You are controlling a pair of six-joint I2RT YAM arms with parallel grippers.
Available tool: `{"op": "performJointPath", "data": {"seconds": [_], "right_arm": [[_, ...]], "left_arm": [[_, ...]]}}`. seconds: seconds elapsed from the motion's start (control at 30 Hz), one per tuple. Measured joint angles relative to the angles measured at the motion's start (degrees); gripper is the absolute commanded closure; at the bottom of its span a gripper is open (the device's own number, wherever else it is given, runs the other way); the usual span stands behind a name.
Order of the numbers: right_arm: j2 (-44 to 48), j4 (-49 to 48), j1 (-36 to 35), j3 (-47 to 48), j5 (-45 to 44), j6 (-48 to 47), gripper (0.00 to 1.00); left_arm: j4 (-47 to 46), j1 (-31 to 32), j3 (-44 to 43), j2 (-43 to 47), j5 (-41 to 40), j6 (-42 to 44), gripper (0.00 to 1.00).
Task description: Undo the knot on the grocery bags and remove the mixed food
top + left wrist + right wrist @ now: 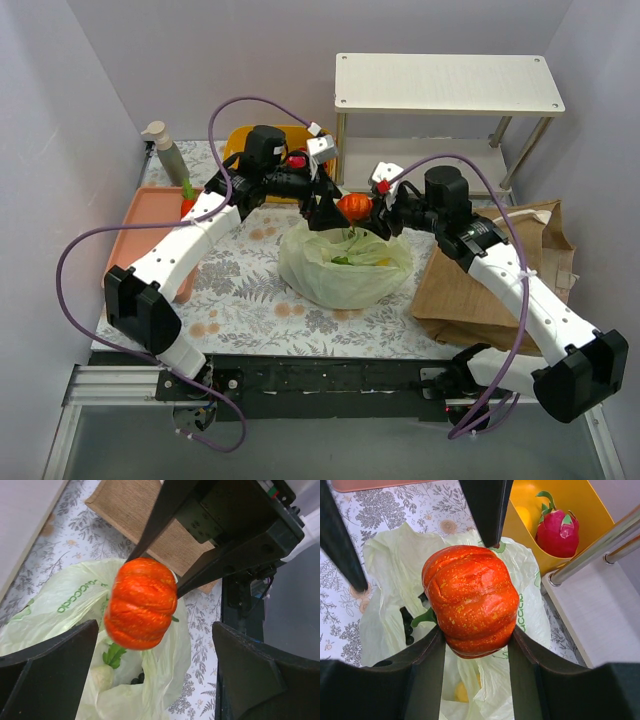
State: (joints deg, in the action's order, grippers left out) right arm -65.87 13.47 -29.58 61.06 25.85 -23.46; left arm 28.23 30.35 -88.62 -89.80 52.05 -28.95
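Observation:
My right gripper (476,634) is shut on an orange ribbed pumpkin (470,600) and holds it above the open pale green plastic bag (345,265). In the top view the pumpkin (353,206) hangs between both grippers. My left gripper (155,672) is open and empty, its jaws wide apart just short of the pumpkin (141,602). Inside the bag (65,600) lie a white radish (102,675), dark grapes (134,680) and a yellow pear (462,692). The brown tote (490,275) lies flat on the right. An orange carrot (187,197) lies on the pink tray (150,215).
A soap pump bottle (165,150) stands at the back left. A yellow bin (530,505) behind the bag holds a red dragon fruit (557,530). A white shelf (445,82) on metal legs stands at the back right.

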Motion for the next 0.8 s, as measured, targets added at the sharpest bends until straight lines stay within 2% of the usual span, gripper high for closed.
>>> {"op": "performJointPath", "data": {"seconds": [0.03, 0.13, 0.2, 0.27, 0.3, 0.43, 0.47, 0.5, 0.53, 0.6, 0.63, 0.7, 0.73, 0.77, 0.8], "right_arm": [[-0.5, 0.0, 0.0, 0.7, 0.1, 0.4, 0.9], [-1.3, -0.4, 0.0, 2.3, 1.1, 1.0, 0.89], [-1.3, -0.5, -0.1, 2.9, 2.1, 1.1, 0.89], [-1.7, -0.5, -0.2, 3.7, 3.1, 1.1, 0.89], [-2.1, -0.5, -0.4, 4.2, 3.8, 1.1, 0.89], [-2.9, -0.6, -0.4, 4.3, 3.9, 1.3, 0.88], [-2.9, -0.4, -0.4, 4.3, 3.9, 1.3, 0.87], [-3.0, -0.3, -0.4, 4.3, 3.9, 1.4, 0.82], [-3.1, -0.3, -0.5, 4.3, 3.9, 1.5, 0.62], [-3.2, -0.1, -0.5, 4.3, 4.0, 1.5, 0.43], [-3.3, 0.0, -0.6, 4.3, 4.1, 1.7, 0.15], [-3.3, 0.6, -0.7, 4.3, 4.0, 2.6, 0.12], [-3.4, 1.3, -0.8, 4.3, 3.8, 2.4, 0.04], [-3.3, 1.9, -0.8, 4.3, 3.8, 2.3, 0.04], [-3.3, 2.7, -0.8, 4.3, 3.8, 2.3, 0.04]], "left_arm": [[0.1, 0.7, 0.0, -0.4, -0.3, 0.2, 0.03], [0.0, 1.8, 0.0, -0.9, -2.0, 0.9, 0.15], [0.0, 1.9, -0.1, -1.0, -2.9, 1.1, 0.28], [0.0, 2.0, -0.9, -1.5, -3.7, 1.4, 0.34], [-0.1, 2.0, -1.5, -1.9, -4.0, 1.5, 0.43], [0.6, 2.0, -2.0, -2.5, -3.9, 1.9, 0.64], [0.8, 2.0, -2.0, -2.6, -3.6, 2.0, 0.66], [1.0, 2.0, -2.1, -2.7, -3.5, 1.9, 0.67], [1.2, 2.0, -2.1, -2.7, -3.3, 1.9, 0.67], [1.7, 2.0, -2.1, -2.7, -3.3, 1.9, 0.7], [2.0, 2.0, -2.1, -2.7, -3.3, 2.0, 0.73], [2.9, 1.9, -2.1, -2.7, -3.7, 1.9, 0.81], [3.6, 1.6, -2.1, -2.7, -3.9, 1.8, 0.85], [4.4, 1.2, -2.1, -2.6, -4.1, 1.1, 1.0], [4.7, 0.5, -2.0, -2.3, -4.2, 0.3, 1.0]]}}
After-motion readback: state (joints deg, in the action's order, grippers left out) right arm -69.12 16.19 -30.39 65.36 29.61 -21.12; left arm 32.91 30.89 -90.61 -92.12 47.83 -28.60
